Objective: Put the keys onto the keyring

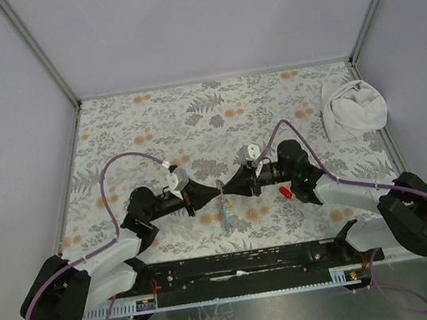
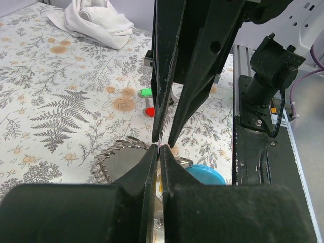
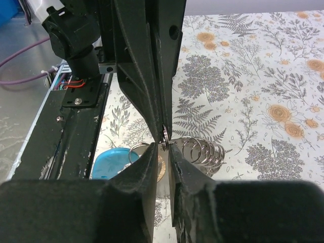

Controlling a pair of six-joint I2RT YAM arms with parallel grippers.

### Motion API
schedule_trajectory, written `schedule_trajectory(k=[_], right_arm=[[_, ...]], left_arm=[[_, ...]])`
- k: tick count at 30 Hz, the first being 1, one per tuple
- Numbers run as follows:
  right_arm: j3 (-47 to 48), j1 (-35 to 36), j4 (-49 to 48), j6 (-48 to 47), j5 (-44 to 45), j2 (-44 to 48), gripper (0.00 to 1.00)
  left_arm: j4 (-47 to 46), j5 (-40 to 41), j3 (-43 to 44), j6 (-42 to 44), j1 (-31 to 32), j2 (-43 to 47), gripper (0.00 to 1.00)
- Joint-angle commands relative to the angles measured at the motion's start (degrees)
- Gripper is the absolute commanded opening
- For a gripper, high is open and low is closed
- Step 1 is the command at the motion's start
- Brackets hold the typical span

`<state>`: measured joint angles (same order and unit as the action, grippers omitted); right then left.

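Keyring sits at centre frame over the table, pinched in the fully closed left gripper, right gripper slightly parted alongside; recommend the left hold steady while the right opens and lets go.

Top view: even, diffuse overhead light, medium bright. No hard shadows, just faint soft shade on the table directly under the left gripper and right gripper. Sharp across the frame.

Left wrist: left gripper's body is a soft near-black mass close to the lens, no surface detail. Focus picks up from its fingertips outward. White cloth far ahead of it is close to clipping.

Right wrist: same dark blur near the lens. Metal rings just past its tips throw small glints. Dull sheen on the rail beside it.
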<state>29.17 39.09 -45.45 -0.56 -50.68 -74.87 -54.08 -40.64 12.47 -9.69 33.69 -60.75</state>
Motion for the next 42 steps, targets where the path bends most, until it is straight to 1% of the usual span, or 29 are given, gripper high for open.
schedule_trajectory(k=[1,5,9,11,14,15,17,18,19,20,21,22,23,24,29,31,33,36,38,40,42], right_arm=[[2.80,-0.07,5.11,-5.19,-0.83,4.62,0.23],[2.01,-0.13,10.67,-9.93,4.26,8.64,0.27],[1.24,-0.12,13.97,-10.76,11.32,12.68,0.29],[2.36,-0.09,17.85,-7.51,16.60,13.56,0.29],[5.41,-0.07,27.68,-0.34,27.11,14.36,0.32],[6.35,-0.07,31.30,1.59,30.44,14.44,0.34],[8.55,-0.07,39.26,2.38,32.72,14.72,0.40],[9.47,-0.07,42.30,3.07,33.20,15.01,0.45],[10.12,-0.09,44.81,3.90,33.71,15.38,0.58],[10.43,-0.07,46.38,4.37,33.65,15.92,0.66],[10.19,-0.07,47.09,4.45,33.09,16.81,0.75],[9.63,-0.07,46.75,4.65,32.58,17.74,0.87],[8.76,-0.07,46.25,4.91,32.52,18.72,0.95],[7.63,-0.07,45.41,5.06,31.74,19.82,0.99],[-1.49,-0.09,36.80,6.80,30.93,27.58,0.99],[-1.72,-0.07,37.03,9.98,33.62,28.94,0.99],[0.87,-0.07,41.75,12.38,36.96,28.13,1.00],[7.33,-0.12,53.15,13.14,40.66,24.42,0.99],[11.32,-0.11,59.77,12.88,41.42,21.78,0.99],[13.19,-0.09,62.43,12.91,40.62,19.94,0.99],[13.19,-0.07,62.47,14.01,40.95,19.35,0.99]], left_arm=[[3.39,-0.27,2.93,4.78,-0.28,2.32,0.00],[5.55,-1.81,3.90,6.26,-0.24,2.72,0.00],[8.82,-2.21,4.68,8.07,-0.29,3.11,0.00],[10.47,-1.95,5.05,8.84,-0.25,3.50,0.00],[12.08,-1.24,5.43,9.58,-0.29,3.69,0.00],[12.58,-1.34,5.60,9.77,-0.29,3.78,0.00],[14.18,-1.81,5.97,10.50,-0.29,4.13,0.00],[15.06,-2.01,6.25,10.96,-0.28,4.31,0.00],[15.85,-2.28,6.40,11.52,-0.26,4.52,0.00],[16.69,-2.39,6.69,12.05,-0.28,4.73,0.00],[17.45,-2.61,6.91,12.66,-0.29,4.96,0.00],[18.41,-2.84,7.21,13.53,-0.32,5.12,0.00],[19.08,-3.29,7.49,14.08,-0.30,5.27,0.00],[19.64,-3.76,7.75,14.65,-0.29,5.37,0.00],[22.74,-6.44,9.10,17.57,0.32,5.05,0.00],[24.74,-6.49,10.06,18.81,0.91,4.67,0.00],[26.84,-6.59,11.29,20.03,1.24,3.85,0.00],[30.27,-6.99,13.25,22.20,1.52,2.88,0.00],[31.30,-7.43,14.19,22.96,1.55,2.43,0.00],[31.74,-8.17,14.52,23.17,1.63,2.04,0.00],[31.77,-8.42,14.43,22.94,1.72,1.65,0.00]])
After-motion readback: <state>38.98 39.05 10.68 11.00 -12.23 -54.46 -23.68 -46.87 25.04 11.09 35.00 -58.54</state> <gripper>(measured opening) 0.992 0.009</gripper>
